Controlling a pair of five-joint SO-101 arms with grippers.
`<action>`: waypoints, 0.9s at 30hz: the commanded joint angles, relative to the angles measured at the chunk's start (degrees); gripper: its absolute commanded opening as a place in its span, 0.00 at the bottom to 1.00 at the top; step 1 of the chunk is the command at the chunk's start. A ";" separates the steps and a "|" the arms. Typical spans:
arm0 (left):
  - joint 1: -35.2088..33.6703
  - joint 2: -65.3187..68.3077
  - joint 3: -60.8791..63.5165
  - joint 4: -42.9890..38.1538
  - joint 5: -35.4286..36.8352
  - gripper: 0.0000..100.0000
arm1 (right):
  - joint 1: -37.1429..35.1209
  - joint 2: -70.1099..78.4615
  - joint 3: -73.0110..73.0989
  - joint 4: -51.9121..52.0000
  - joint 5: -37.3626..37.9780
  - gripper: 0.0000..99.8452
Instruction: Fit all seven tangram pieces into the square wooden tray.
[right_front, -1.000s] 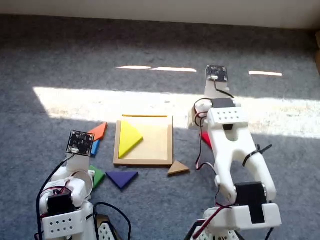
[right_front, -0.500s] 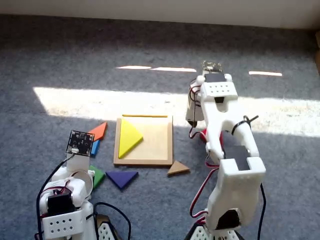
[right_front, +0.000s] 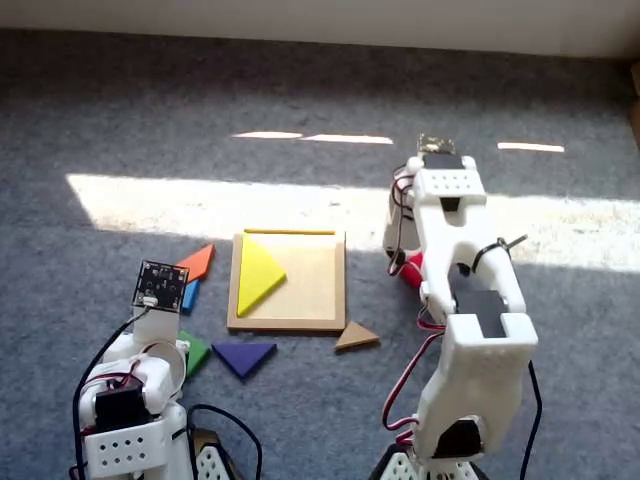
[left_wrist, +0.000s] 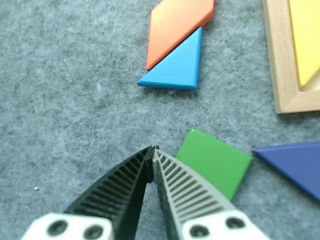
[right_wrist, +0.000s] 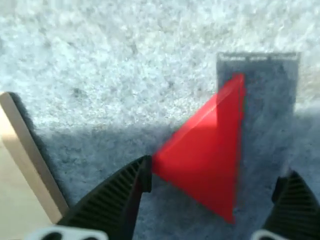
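Square wooden tray (right_front: 285, 323) flat at frame centre. Large yellow triangle (right_front: 258, 275) flat inside it, left half. Orange parallelogram (right_front: 197, 262) and light blue triangle (right_front: 189, 294) touching, just left of tray. Green square (right_front: 195, 353) and dark blue triangle (right_front: 244, 355) lower left. Tan triangle (right_front: 355, 337) near tray's lower right corner. Red triangle (right_front: 411, 270) right of tray, outside it.

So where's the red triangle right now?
The red triangle sits just right of the wooden tray in the high view, between the right gripper's open fingers.
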 joint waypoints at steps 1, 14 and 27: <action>-0.66 -1.27 1.19 0.35 0.35 0.01 | 0.31 -1.19 0.75 -1.71 1.41 0.36; -0.66 -1.27 1.19 0.35 0.35 0.01 | -2.24 -1.01 1.36 -2.51 3.78 0.36; -0.66 -1.27 1.19 0.35 0.35 0.01 | -1.89 -1.01 4.35 -2.51 5.27 0.36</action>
